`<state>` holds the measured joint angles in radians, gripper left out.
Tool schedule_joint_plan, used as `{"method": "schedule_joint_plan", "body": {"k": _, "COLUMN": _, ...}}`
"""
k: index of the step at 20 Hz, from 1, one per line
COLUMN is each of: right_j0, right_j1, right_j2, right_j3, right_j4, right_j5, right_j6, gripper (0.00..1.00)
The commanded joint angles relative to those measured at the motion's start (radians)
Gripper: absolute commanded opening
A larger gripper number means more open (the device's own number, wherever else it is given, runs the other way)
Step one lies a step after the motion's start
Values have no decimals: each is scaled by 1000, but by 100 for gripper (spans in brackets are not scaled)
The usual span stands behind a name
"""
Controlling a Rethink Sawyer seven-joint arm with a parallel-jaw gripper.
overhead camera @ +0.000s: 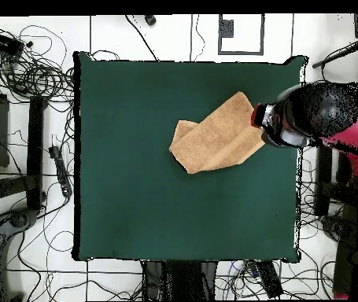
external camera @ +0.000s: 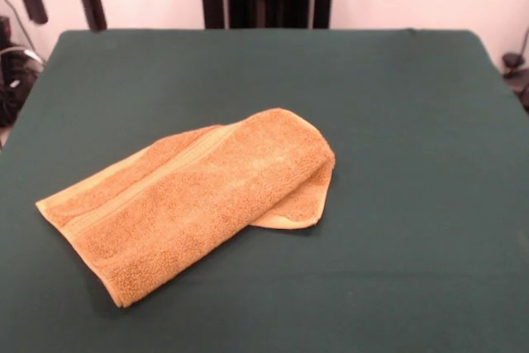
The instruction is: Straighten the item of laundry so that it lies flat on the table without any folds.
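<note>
A: Large rectangular table covered in dark green cloth (external camera: 413, 121). The golden-tan terry-cloth hand towel (external camera: 198, 196) lies near its middle, doubled over, with one rounded fold and a lower layer peeking out beside it.

B: How would you have me open it?

A: My judgement: take the top layer's free corner, lift it low, and draw it away from the fold.

B: And the arm?

A: Red and black arm (overhead camera: 323, 118) hangs over one table edge, beside the towel's end. Gripper visible; it is open and empty.
</note>
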<state>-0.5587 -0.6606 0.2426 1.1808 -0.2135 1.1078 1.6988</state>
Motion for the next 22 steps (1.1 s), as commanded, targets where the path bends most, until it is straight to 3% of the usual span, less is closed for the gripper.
{"method": "schedule_joint_plan", "body": {"k": 1, "right_j0": 71, "right_j1": 236, "right_j2": 99, "right_j3": -240, "right_j4": -30, "right_j5": 183, "right_j6": -80, "gripper": 100}}
{"method": "schedule_joint_plan", "body": {"k": 6, "right_j0": 93, "right_j1": 281, "right_j2": 90, "right_j3": -326, "right_j4": -40, "right_j5": 224, "right_j6": -97, "gripper": 100}}
{"method": "schedule_joint_plan", "body": {"k": 22, "right_j0": 133, "right_j1": 298, "right_j2": 55, "right_j3": -373, "right_j4": -45, "right_j5": 246, "right_j6": -106, "gripper": 100}}
